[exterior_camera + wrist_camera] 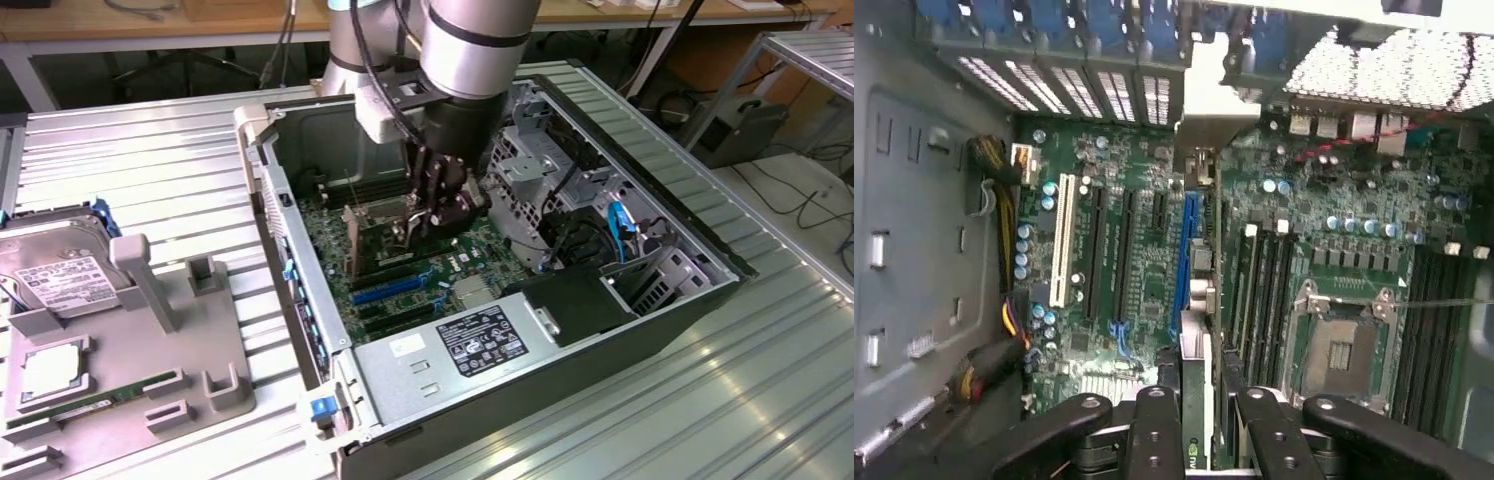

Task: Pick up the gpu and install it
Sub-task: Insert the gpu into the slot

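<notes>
the ribbed metal tabletop (747,400) carries an open computer case (534,385) lying on its side, interior facing up; to the exterior view's left sits a grey holder tray (200,370) with a silver hard drive (60,280) bearing a white label, and a narrow green ram stick (94,405) near its front edge; inside the case the green motherboard (1144,260) is exposed, with a silver power supply (461,350) at the near end and blue cables (621,225) towards the exterior view's right; the robot arm (474,50) reaches down into the case from above; the pincer (441,215) is closed narrowly on the gpu (367,240), which it holds upright on edge over the motherboard; in the wrist view the gpu (1194,400) appears edge-on between the black fingers (1154,430), its silver bracket end towards the rear slot covers (1069,85); the card lines up above the blue expansion slot (1187,250), beside the black slots and the white slot (1061,240); whether the card edge touches the slot i cannot tell; the empty cpu socket (1344,345) lies on the card's other side.
</notes>
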You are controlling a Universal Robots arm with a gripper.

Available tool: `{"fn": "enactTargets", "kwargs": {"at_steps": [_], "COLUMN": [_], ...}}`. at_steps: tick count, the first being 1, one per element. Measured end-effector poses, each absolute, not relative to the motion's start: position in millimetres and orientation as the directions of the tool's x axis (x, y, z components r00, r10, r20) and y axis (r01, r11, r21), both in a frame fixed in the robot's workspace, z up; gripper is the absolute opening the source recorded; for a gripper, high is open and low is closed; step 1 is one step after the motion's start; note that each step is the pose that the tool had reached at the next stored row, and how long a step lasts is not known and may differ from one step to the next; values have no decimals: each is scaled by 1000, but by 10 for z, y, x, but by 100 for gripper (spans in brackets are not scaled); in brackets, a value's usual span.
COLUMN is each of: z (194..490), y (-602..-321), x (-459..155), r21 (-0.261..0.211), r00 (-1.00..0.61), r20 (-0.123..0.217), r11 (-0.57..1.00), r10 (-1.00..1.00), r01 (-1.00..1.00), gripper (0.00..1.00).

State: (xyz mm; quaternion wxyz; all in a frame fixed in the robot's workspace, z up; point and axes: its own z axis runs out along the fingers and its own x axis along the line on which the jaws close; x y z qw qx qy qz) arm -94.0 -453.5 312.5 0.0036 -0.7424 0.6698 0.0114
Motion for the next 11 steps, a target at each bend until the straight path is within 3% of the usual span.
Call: {"fn": "enactTargets", "kwargs": {"at_steps": [2, 3, 7, 11], "z": [3022, 2915, 2632, 2605], "y": [-4538, -4575, -4611, -4611], "x": [-1031, -1063, -1148, -1154], "r21": [22, 40, 40, 45], "r00": [6, 5, -5, -5], "r20": [-22, -22, -22, -22], "r11": [-7, -6, 4, 4], "r10": [-1000, -1000, -1000, -1000], "r01": [-1000, -999, -999, -999], "gripper": [26, 26, 26, 26]}}
